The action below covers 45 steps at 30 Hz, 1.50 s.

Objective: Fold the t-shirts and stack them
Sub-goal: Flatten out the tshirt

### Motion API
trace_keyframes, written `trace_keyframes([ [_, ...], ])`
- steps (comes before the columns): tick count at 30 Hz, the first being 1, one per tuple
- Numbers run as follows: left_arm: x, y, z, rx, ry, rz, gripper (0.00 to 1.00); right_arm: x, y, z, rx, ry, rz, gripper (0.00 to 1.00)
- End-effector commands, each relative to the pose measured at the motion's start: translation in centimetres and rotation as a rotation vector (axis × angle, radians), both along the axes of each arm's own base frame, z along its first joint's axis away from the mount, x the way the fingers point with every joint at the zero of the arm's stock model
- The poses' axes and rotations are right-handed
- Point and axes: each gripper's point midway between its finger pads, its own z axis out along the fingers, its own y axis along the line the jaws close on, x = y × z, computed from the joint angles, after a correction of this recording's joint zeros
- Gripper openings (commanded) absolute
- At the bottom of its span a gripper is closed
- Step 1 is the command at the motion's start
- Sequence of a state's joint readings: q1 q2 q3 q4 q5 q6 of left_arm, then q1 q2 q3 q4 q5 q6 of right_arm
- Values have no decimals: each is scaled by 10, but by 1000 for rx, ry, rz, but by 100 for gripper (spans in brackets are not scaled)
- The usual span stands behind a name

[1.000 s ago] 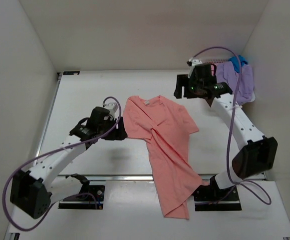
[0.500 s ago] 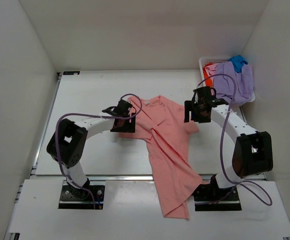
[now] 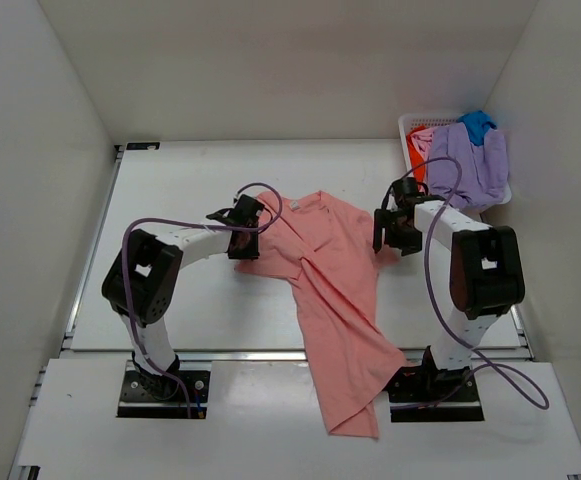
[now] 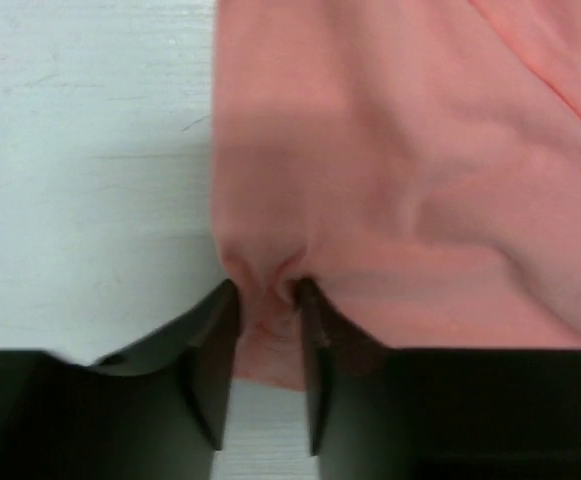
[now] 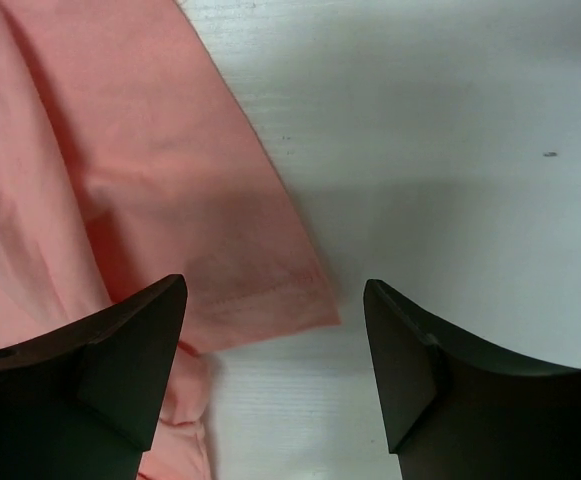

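Left claw (image 4: 267,300) is pinching a little fold of the pink t-shirt (image 3: 330,290) at the edge of one sleeve (image 4: 270,255), so it is holding cloth. Right claw (image 5: 270,300) is standing wide over the corner of the other sleeve (image 5: 270,270), and it is holding nothing. That shirt is lying crooked on the white table (image 3: 170,180), with its bottom end reaching down between the two arm bases. It is looking soft, thin and light, so it is likely going to flop and bunch up, and a small pinch may slip out. Good spots to grab are probably the sleeve edges and the shoulders, one claw on each side. Counting now: one pink shirt is lying on the table, while a lavender t-shirt (image 3: 470,160), a blue t-shirt (image 3: 477,122), a light pink t-shirt and an orange-red t-shirt (image 3: 417,165) are sitting in one white basket (image 3: 407,125) at the far right corner. That is making five shirts showing; more may be hiding underneath.
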<state>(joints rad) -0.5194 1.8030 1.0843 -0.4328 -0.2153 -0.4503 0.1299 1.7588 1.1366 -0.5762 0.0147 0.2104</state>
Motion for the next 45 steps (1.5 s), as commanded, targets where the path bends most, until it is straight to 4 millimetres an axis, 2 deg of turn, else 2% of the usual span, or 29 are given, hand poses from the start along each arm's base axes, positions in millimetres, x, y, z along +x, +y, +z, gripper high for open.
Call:
trace_keyframes([
  [1,-15,-11,-15,-28,67,-44,38,14,5,0,6,-29,9,68],
  [3,-17,-14,-16,-58,75,-50,14,9,17,-9,75,-4,33,51],
  [4,-22,-15,-18,-75,91,-55,11,7,20,-11,96,3,43,45],
  [6,-23,-9,-13,-87,84,-42,0,4,22,-15,120,21,48,7],
  [7,-23,-8,-10,-91,78,-43,0,1,21,-16,113,34,47,1],
  [10,-21,1,15,-84,29,-46,0,4,20,0,86,14,54,0],
  [14,-25,19,50,-76,-24,-31,0,27,21,59,53,-129,73,0],
  [16,-33,32,69,-98,-71,2,0,56,24,104,62,-244,91,0],
  [17,-35,38,72,-103,-78,18,0,63,25,110,60,-250,102,0],
  [19,-44,55,82,-118,-107,60,0,100,36,152,75,-345,126,1],
  [20,-47,60,85,-116,-113,67,0,113,41,146,70,-329,134,0],
  [21,-49,70,90,-103,-125,88,0,133,46,183,72,-406,147,1],
  [22,-51,81,96,-88,-140,108,0,162,55,209,77,-478,155,0],
  [23,-53,87,97,-78,-139,117,0,175,60,195,63,-438,162,0],
  [24,-52,98,105,-60,-165,141,0,191,66,251,85,-566,164,0],
  [25,-52,110,109,-41,-172,162,0,212,75,273,96,-649,176,0],
  [28,-55,125,116,-46,-190,194,0,237,83,290,204,-770,160,0],
  [29,-57,131,114,-33,-188,210,0,236,80,296,202,-790,145,7],
  [30,-58,130,111,-27,-182,203,0,238,78,291,192,-801,136,14],
  [32,-63,133,103,-1,-161,202,0,237,73,282,141,-793,130,41],
  [35,-65,136,95,5,-145,221,0,227,59,275,34,-754,124,66],
  [36,-65,136,94,-5,-150,226,0,220,58,274,12,-740,132,69],
  [37,-64,138,95,-5,-153,229,0,213,51,286,-17,-756,128,69],
  [39,-65,140,95,0,-161,238,0,196,41,260,-26,-680,128,68],
  [40,-65,141,96,-6,-160,242,0,188,37,269,0,-696,114,63],
  [42,-67,140,96,-10,-164,236,0,166,31,222,52,-590,103,55],
  [43,-68,140,95,-14,-165,236,0,162,30,224,72,-607,96,52],
  [44,-69,138,95,-16,-165,232,0,153,27,197,71,-554,85,50],
  [45,-72,136,94,-23,-168,224,0,146,25,182,70,-522,78,47],
])
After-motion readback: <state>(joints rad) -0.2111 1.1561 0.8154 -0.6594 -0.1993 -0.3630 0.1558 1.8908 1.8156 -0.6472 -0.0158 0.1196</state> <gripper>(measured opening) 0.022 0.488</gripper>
